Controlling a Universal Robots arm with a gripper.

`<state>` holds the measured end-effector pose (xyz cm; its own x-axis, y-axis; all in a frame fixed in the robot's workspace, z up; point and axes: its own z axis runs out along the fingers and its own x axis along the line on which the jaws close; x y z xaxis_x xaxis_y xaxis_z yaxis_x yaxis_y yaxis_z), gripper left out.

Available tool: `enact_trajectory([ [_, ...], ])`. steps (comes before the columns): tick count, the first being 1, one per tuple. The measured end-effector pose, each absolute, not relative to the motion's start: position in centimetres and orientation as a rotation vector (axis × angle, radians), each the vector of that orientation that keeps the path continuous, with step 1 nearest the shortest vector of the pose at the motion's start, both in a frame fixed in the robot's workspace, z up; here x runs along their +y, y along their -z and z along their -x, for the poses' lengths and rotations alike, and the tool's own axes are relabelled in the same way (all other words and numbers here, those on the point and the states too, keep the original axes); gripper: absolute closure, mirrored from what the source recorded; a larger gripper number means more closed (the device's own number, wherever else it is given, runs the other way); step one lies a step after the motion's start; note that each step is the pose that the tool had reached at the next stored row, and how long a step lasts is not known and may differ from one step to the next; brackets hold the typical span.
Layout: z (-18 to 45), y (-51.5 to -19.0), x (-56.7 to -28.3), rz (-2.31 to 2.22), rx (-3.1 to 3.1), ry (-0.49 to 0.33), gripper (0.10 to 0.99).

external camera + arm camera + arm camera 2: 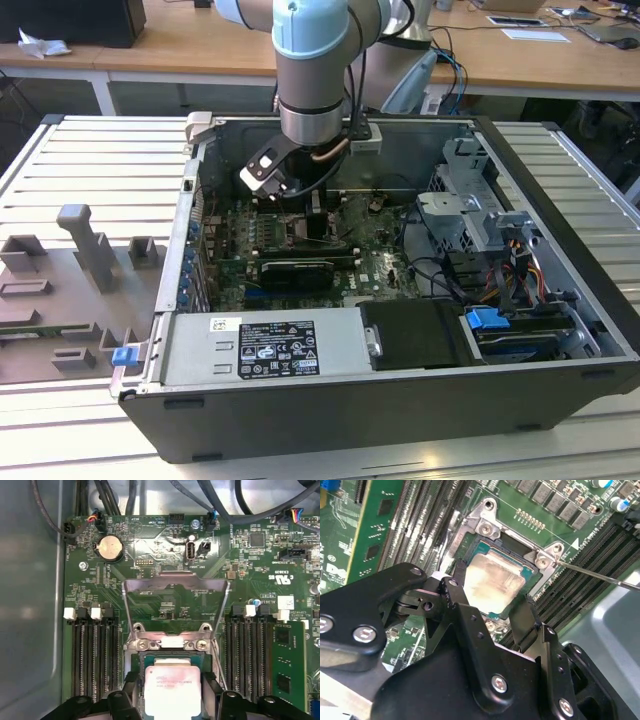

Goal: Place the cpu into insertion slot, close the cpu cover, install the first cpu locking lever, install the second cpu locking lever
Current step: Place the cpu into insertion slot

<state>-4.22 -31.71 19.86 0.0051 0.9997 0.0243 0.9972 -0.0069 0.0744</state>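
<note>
The cpu [492,582] [172,686], a small silvery square, lies flat between my gripper's [490,596] [171,687] black fingers [459,577], which stand open at its two opposite edges. It sits within the silvery rim of the insertion slot [543,560] [167,643] on the green board. The cpu cover [175,584] stands swung up and open behind the slot. A thin wire locking lever [600,575] juts out beside the slot, unlatched. In the exterior view my gripper [300,215] reaches down into the open computer case over the board.
Long memory slots [92,655] flank the socket on both sides, and a green card [375,540] stands close by. A power supply [260,350] and a drive cage [480,220] fill the case. Grey fixtures [90,250] stand at the exterior view's left.
</note>
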Motion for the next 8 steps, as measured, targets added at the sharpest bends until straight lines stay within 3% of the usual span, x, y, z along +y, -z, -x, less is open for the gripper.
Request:
enact_trajectory([
  [8, 4.23, -19.91, -32.19, -2.202, 2.188, -0.109, 0.475],
])
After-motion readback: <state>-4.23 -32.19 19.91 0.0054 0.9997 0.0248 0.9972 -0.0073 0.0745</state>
